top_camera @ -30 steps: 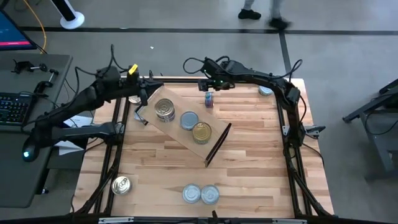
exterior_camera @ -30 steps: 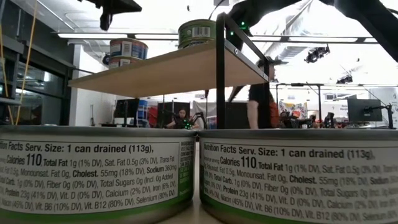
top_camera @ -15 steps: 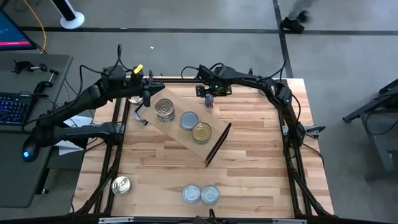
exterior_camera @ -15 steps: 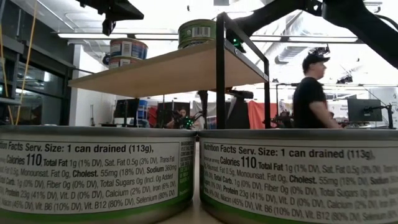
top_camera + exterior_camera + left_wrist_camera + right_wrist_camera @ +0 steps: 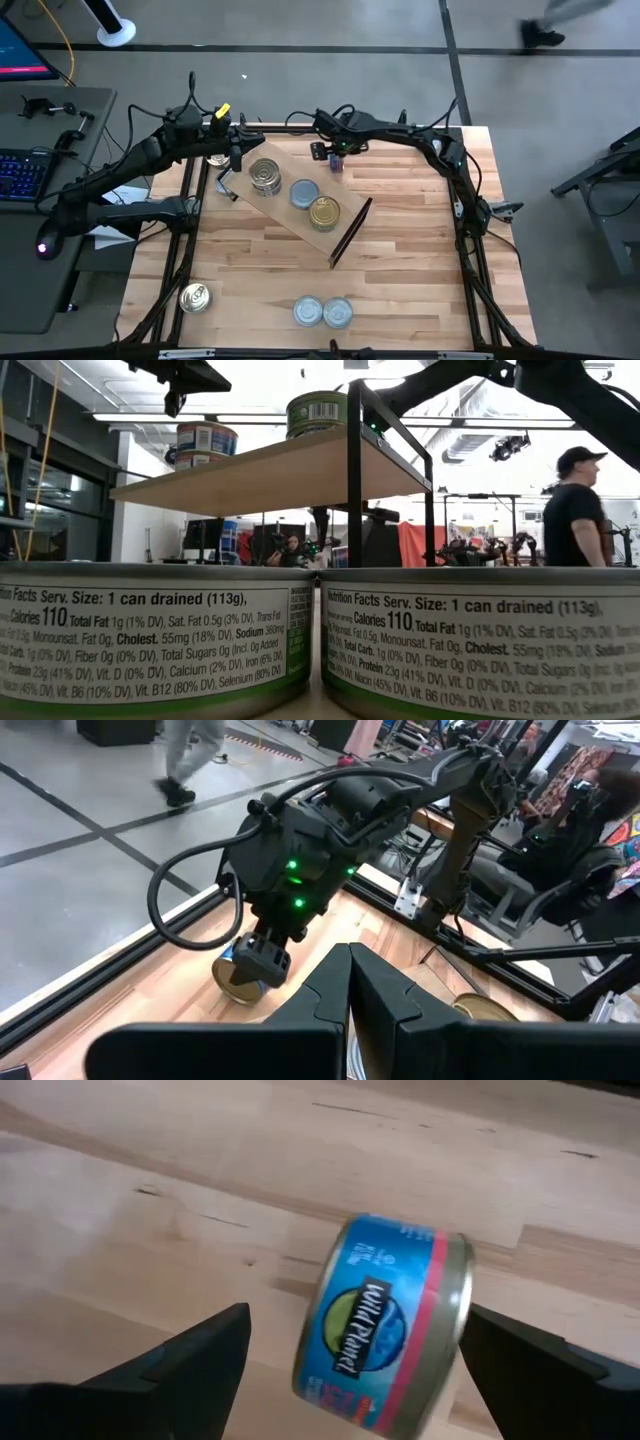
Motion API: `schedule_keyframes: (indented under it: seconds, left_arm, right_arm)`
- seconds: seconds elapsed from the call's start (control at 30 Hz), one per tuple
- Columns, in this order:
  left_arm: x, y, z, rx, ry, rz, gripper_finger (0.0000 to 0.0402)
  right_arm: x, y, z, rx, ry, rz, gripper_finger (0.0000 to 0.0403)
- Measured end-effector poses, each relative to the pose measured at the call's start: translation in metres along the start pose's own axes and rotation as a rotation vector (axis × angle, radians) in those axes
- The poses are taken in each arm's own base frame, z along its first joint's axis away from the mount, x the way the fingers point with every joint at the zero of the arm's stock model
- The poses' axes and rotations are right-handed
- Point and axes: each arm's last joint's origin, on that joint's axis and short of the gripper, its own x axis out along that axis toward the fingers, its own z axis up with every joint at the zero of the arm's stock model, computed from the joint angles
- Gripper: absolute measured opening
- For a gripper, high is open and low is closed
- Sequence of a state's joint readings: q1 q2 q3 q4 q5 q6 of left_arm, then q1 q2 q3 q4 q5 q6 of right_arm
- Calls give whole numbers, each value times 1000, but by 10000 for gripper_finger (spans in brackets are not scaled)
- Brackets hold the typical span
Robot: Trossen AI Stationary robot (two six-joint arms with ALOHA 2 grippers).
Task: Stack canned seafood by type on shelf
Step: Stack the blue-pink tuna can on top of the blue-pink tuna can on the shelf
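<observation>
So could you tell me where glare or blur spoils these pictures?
Low view: bright ceiling lights wash out the background above the shelf. Right wrist view: the blue-labelled can looks soft. High view: evenly lit, sharp.

Bright overhead light, perhaps overexposed.

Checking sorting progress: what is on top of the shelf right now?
On the shelf stand a two-can silver stack, one pale blue-silver can and a gold can. From above, lids hide any cans underneath the last two.
</observation>
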State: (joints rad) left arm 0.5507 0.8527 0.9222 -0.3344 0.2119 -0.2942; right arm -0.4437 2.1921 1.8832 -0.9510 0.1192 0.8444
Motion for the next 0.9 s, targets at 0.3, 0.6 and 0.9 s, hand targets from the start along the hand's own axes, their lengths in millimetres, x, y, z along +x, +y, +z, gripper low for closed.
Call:
schedule_keyframes:
  seconds: [0.3, 0.6, 0.9]
  left_arm:
    - [0, 0, 0, -25, 0, 1, 0]
    - [0, 0, -1, -46, 8, 3, 0]
    - [0, 0, 0, -45, 3, 2, 0]
  right_arm:
    - [10, 3, -6, 1, 30, -16, 336]
    - [20, 2, -8, 20, 39, -46, 262]
    - [12, -3, -10, -132, 75, -78, 165]
